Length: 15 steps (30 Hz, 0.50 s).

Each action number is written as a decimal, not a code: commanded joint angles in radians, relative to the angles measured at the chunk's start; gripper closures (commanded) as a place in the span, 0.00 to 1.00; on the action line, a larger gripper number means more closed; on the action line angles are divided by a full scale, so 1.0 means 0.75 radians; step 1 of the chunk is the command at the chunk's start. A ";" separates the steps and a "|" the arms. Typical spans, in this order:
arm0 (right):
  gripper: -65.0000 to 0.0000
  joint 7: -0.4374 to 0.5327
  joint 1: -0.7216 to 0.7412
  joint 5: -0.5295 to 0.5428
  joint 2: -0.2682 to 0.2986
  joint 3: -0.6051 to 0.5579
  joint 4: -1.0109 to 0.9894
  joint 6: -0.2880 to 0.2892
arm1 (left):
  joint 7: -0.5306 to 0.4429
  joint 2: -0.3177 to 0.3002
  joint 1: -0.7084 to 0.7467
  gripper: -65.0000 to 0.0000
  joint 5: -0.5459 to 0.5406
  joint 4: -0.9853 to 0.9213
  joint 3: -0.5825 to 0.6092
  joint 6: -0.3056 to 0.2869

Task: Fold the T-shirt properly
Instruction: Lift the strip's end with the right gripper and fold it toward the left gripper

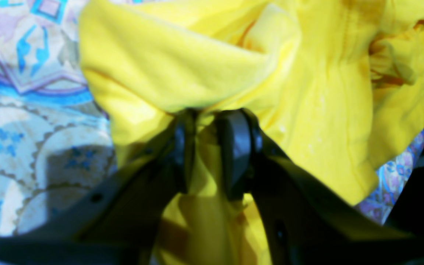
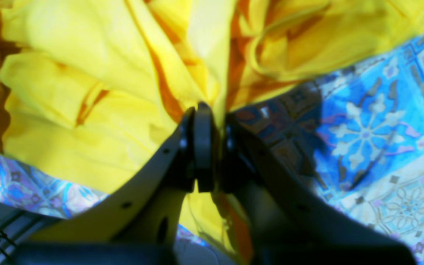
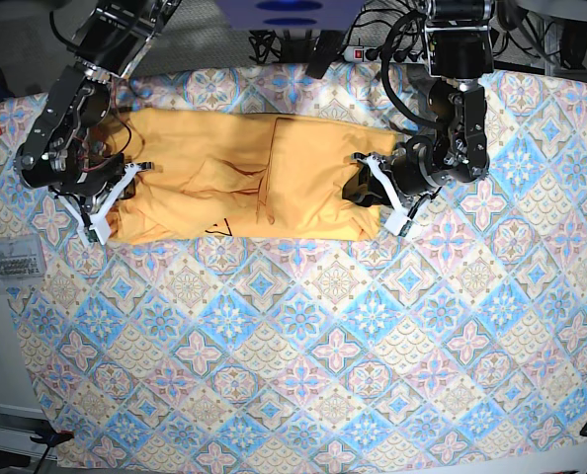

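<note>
Left wrist view: the left pincer point(image 1: 206, 147) is clamped on a gathered bunch of the T-shirt point(image 1: 204, 66); yellow cloth fills the narrow gap between the two black pads and runs down behind them. The bulk of the shirt lies ahead of the pincer and off to its right, heavily creased; the patterned tablecloth point(image 1: 24, 110) shows to the pincer's left and in a small patch at far right. Right wrist view: the right pincer point(image 2: 214, 147) is closed almost fully, with a thin fold of the shirt point(image 2: 87, 110) pinched between the pads. The shirt spreads ahead and to the left of the pincer, with orange shadowed folds; the tablecloth point(image 2: 374, 129) lies to its right and shows again at lower left. Base view: the shirt point(image 3: 244, 188) lies crumpled in a long band across the upper part of the tablecloth point(image 3: 303, 365). The right pincer point(image 3: 104, 212) grips its left end, the left pincer point(image 3: 387, 193) its right end, the shirt between them.
</note>
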 commanded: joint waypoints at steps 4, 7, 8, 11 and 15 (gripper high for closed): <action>1.00 0.012 -0.007 0.097 -0.023 0.000 0.074 0.003 | 0.097 0.009 0.006 0.79 0.120 -0.016 0.009 0.068; 1.00 0.012 -0.011 0.182 -0.037 0.000 0.091 0.003 | 0.097 0.013 -0.009 0.79 0.120 -0.016 0.014 0.068; 1.00 0.012 -0.013 0.205 -0.037 0.000 0.091 0.003 | 0.097 0.023 -0.013 0.79 0.120 -0.018 0.014 0.068; 1.00 0.012 -0.013 0.232 -0.050 -0.002 0.091 0.003 | 0.097 0.046 -0.023 0.79 0.120 -0.018 0.014 0.068; 1.00 0.012 -0.013 0.322 -0.076 -0.054 0.093 0.003 | 0.103 0.048 -0.035 0.79 0.120 -0.020 0.014 0.068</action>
